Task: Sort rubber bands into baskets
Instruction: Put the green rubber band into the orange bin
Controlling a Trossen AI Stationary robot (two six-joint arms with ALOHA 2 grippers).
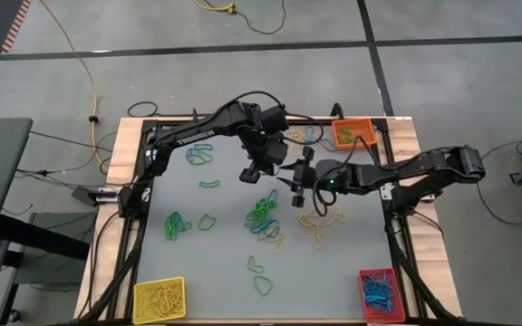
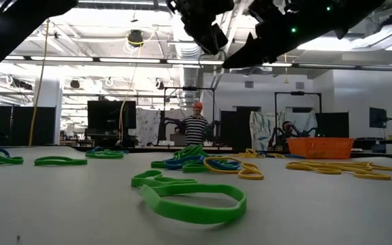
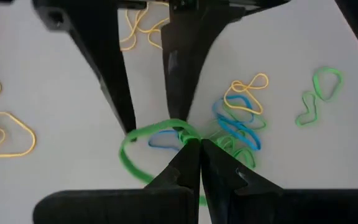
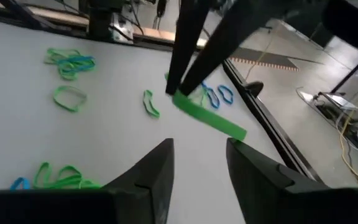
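So the left gripper (image 3: 194, 146) is pinched tight on a green rubber band (image 4: 209, 116) above mid-table, over the mixed pile (image 1: 263, 215). The band hangs in a slack, open loop, running slantwise toward the right gripper (image 4: 199, 158), whose fingers sit apart just short of it, not touching.

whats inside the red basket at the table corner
The red basket holds a tangle of blue rubber bands, seen from above. How many lie in it, or whether other colours sit beneath them, cannot be told, since the loops overlap.
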